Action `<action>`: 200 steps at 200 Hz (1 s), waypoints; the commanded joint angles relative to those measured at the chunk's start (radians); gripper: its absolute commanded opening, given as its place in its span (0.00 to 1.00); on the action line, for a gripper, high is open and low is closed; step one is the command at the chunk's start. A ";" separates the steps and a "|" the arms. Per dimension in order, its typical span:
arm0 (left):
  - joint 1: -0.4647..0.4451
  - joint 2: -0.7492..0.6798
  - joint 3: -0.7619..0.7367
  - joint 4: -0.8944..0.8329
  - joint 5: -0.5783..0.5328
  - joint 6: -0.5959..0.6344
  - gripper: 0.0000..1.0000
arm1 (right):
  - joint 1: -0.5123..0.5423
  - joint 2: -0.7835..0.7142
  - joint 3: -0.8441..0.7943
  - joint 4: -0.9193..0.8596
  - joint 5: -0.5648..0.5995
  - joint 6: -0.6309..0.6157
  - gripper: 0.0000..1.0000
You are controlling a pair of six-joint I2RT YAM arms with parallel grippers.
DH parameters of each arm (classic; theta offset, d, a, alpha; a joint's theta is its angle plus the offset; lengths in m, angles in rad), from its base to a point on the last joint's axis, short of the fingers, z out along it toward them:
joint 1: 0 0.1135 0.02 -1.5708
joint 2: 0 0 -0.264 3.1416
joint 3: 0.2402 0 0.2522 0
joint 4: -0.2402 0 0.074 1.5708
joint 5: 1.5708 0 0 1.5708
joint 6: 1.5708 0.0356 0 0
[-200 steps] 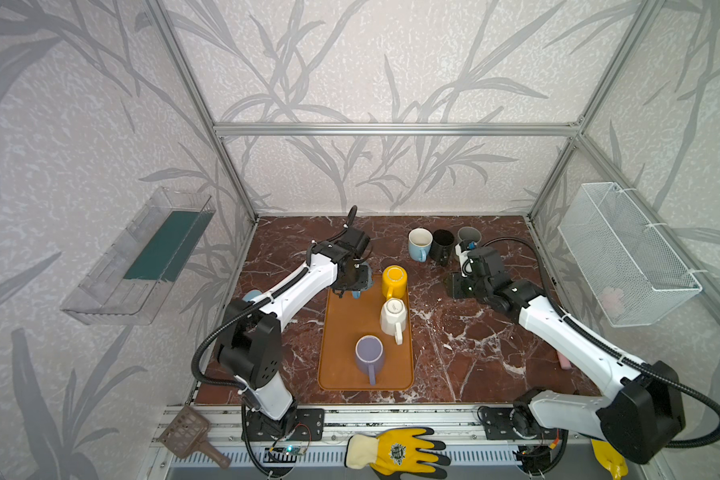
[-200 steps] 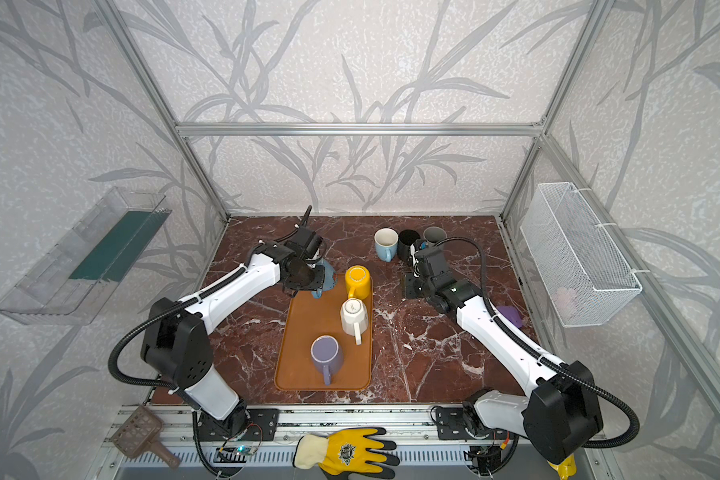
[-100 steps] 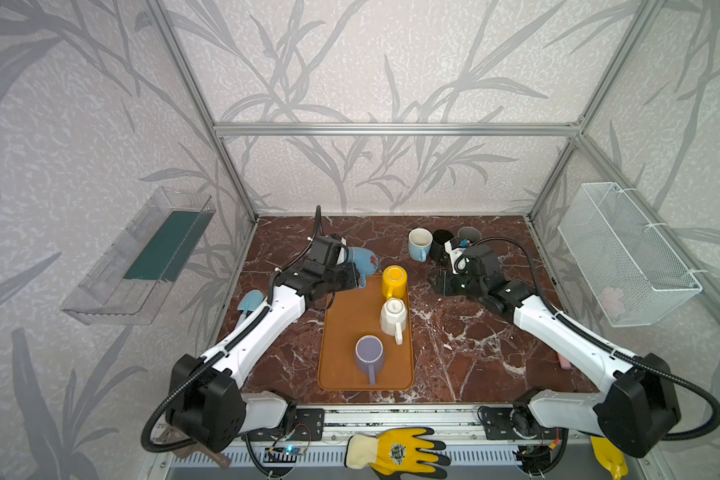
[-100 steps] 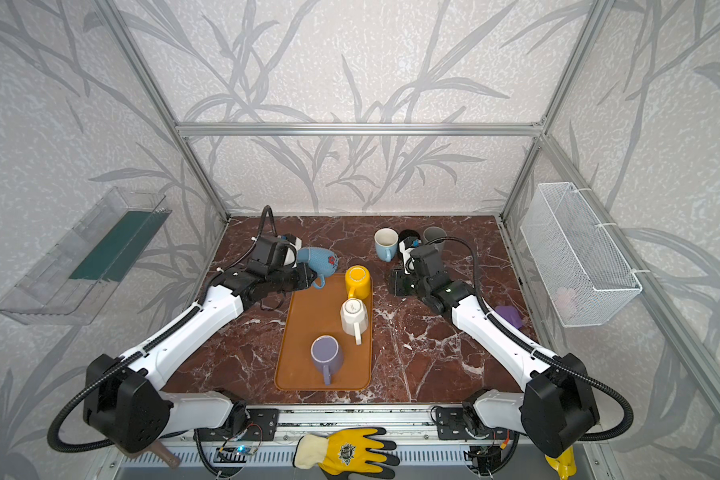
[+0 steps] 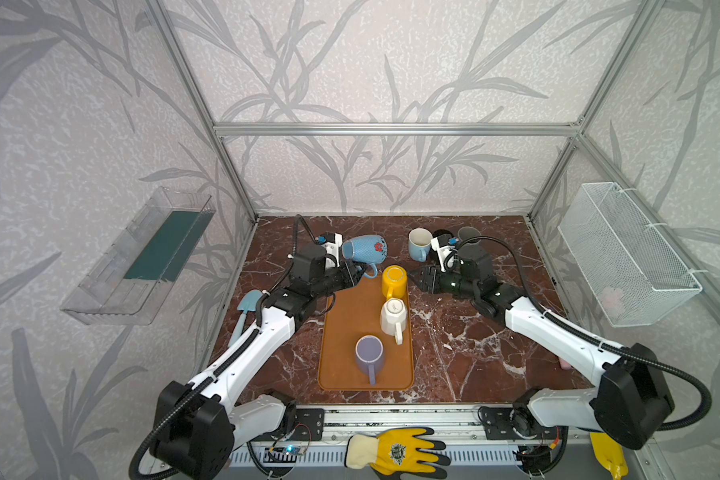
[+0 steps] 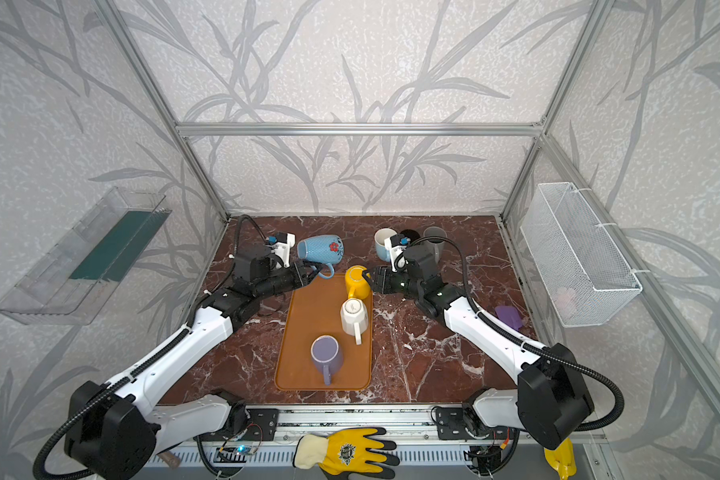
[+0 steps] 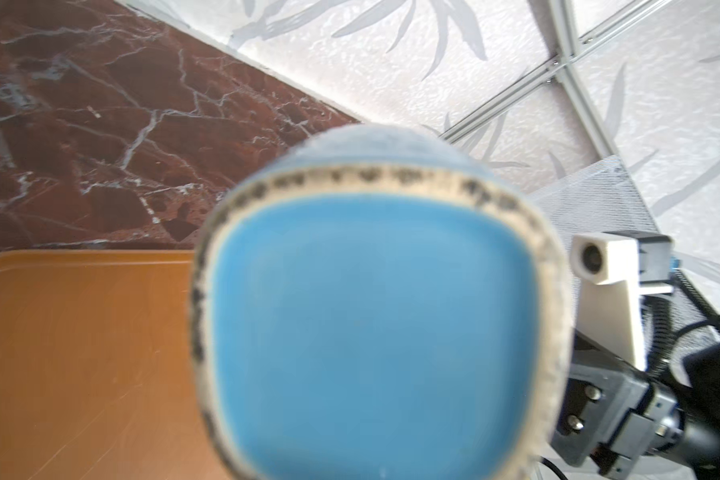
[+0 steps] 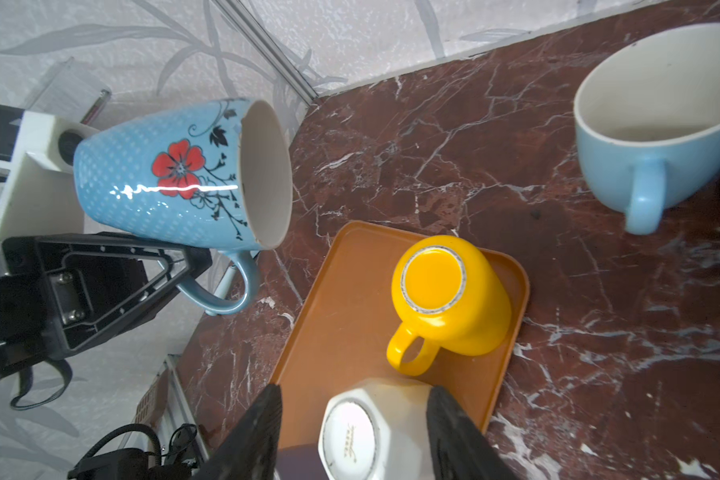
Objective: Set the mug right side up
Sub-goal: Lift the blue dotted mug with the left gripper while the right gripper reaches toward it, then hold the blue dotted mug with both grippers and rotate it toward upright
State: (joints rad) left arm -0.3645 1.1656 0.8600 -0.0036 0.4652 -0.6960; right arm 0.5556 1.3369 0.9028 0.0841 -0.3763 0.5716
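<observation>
My left gripper (image 5: 356, 276) (image 6: 310, 274) is shut on the handle of the blue floral mug (image 5: 364, 249) (image 6: 321, 249) and holds it in the air beyond the tray's far left corner. The mug (image 8: 175, 178) lies on its side, mouth to the right in both top views. Its blue base (image 7: 371, 324) fills the left wrist view and hides the jaws there. The left gripper's black fingers (image 8: 171, 266) pinch the handle from below the mug body. My right gripper (image 5: 414, 278) (image 6: 371, 280) (image 8: 355, 392) stands open and empty, just right of the yellow mug.
On the orange tray (image 5: 346, 332), a yellow mug (image 5: 393, 282), a white mug (image 5: 391, 318) and a purple mug (image 5: 368, 353) stand upside down. A light blue mug (image 5: 418, 245), a black mug (image 5: 443, 235) and a grey mug (image 5: 468, 235) stand at the back. A blue scoop (image 5: 248, 301) lies left.
My left gripper has lifted the blue floral mug off the tray's far left corner and tipped it onto its side. The right gripper has moved left toward the yellow mug.
</observation>
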 commanded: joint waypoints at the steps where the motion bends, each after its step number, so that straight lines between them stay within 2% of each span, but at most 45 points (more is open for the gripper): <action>1: 0.002 -0.036 -0.005 0.255 0.102 -0.054 0.00 | 0.017 0.008 -0.006 0.131 -0.075 0.037 0.57; 29: 0.002 -0.020 -0.032 0.391 0.192 -0.106 0.00 | 0.026 0.005 -0.025 0.232 -0.116 0.057 0.57; 56: 0.001 -0.006 -0.055 0.491 0.254 -0.144 0.00 | 0.027 -0.008 -0.055 0.344 -0.154 0.133 0.57; 110: -0.002 0.022 -0.085 0.614 0.357 -0.181 0.00 | 0.029 -0.054 -0.074 0.415 -0.183 0.160 0.57; 200: -0.021 0.101 -0.129 0.860 0.433 -0.280 0.00 | 0.030 -0.058 -0.090 0.504 -0.206 0.198 0.53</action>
State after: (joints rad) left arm -0.3782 1.2736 0.7277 0.6456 0.8463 -0.9333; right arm 0.5819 1.2907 0.8253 0.5159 -0.5594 0.7513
